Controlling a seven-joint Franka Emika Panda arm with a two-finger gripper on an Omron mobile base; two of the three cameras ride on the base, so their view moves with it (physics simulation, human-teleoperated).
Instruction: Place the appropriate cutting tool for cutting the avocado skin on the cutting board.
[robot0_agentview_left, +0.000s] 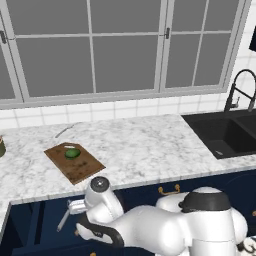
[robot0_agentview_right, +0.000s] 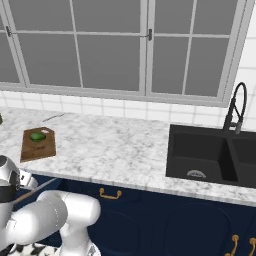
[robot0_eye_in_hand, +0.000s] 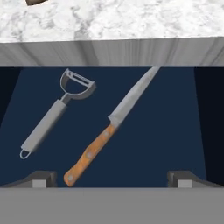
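Note:
Looking down into an open dark-blue drawer under the counter edge, I see the knife lying diagonally, its light brown wooden handle nearest me and its narrow silver blade pointing toward the counter. An all-metal peeler lies to its left. My gripper hangs above the drawer, open, with nothing between its fingertips. The handle end lies between them and a little left of centre. On the counter the dark brown cutting board carries the small green avocado. Both also show from the right, the cutting board and the avocado.
A thin grey utensil lies on the marble counter behind the board. A black sink with a dark faucet sits at the right. Windows back the counter. The counter lip overhangs the drawer's far end.

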